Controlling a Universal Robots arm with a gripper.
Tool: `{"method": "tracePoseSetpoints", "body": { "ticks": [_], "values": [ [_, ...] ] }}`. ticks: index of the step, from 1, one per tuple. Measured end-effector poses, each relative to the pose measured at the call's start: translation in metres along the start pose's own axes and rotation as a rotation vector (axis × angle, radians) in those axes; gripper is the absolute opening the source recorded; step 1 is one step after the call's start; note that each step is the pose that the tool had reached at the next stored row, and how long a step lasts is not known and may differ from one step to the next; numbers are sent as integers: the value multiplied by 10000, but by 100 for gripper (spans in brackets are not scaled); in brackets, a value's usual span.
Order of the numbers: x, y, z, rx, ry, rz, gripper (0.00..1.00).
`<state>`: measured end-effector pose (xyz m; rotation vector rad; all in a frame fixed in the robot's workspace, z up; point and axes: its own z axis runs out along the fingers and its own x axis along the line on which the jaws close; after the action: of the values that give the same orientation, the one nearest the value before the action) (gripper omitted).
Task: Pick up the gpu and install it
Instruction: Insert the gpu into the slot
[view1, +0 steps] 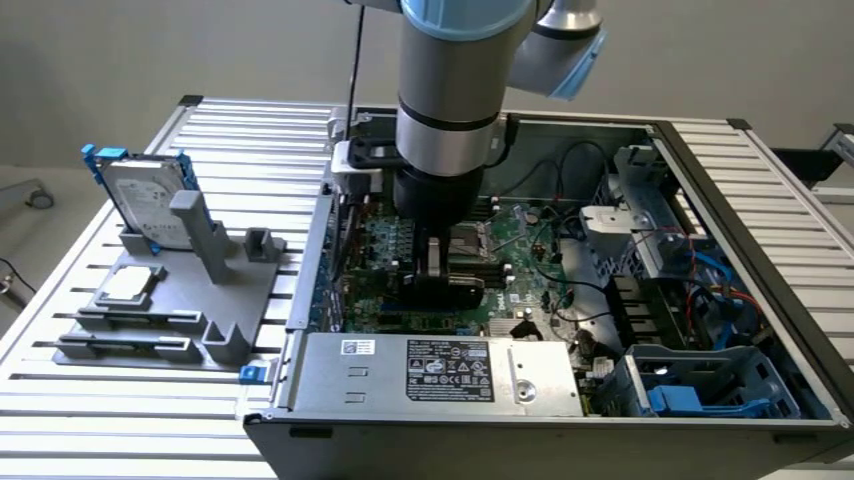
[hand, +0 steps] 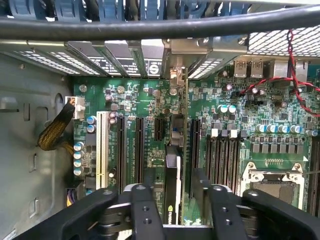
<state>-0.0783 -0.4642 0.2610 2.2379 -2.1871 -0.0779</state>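
gpu (hand: 173, 192) edge-on, between open fingers (hand: 145, 215)

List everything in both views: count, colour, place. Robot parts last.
table: one, silver slats, under everything
computer case: one, grey, on the table
motherboard: one, green, inside the case
power supply: one, silver, case edge nearest the exterior camera
drive cage: one, blue, case corner at the exterior view's right
holder: one, grey, on the table at the exterior view's left
hard drive: one, silver with blue frame, upright in the holder
processor chip: one, silver, flat on the holder
gpu: one, green board, black cover, on edge at the motherboard's slots
arm: one, silver and light blue, reaching into the case
gripper: one, black, part open around the gpu
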Motion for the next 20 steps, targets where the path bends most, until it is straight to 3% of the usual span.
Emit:
{"method": "tracePoseSetpoints", "body": {
  "ticks": [1, 2, 11, 14, 15, 18, 20],
  "values": [
    [-1, 1, -26, -5, 0, 0, 46],
    [-1, 2, -57, -12, 0, 0, 53],
    [-25, 17, -410, -67, 0, 2, 53],
    [-30, 20, -470, -79, -1, 2, 50],
    [-30, 20, -470, -78, -3, 2, 38],
    [-30, 20, -470, -78, -3, 2, 32],
    [-30, 20, -471, -79, -1, 2, 20]
  ]
}}
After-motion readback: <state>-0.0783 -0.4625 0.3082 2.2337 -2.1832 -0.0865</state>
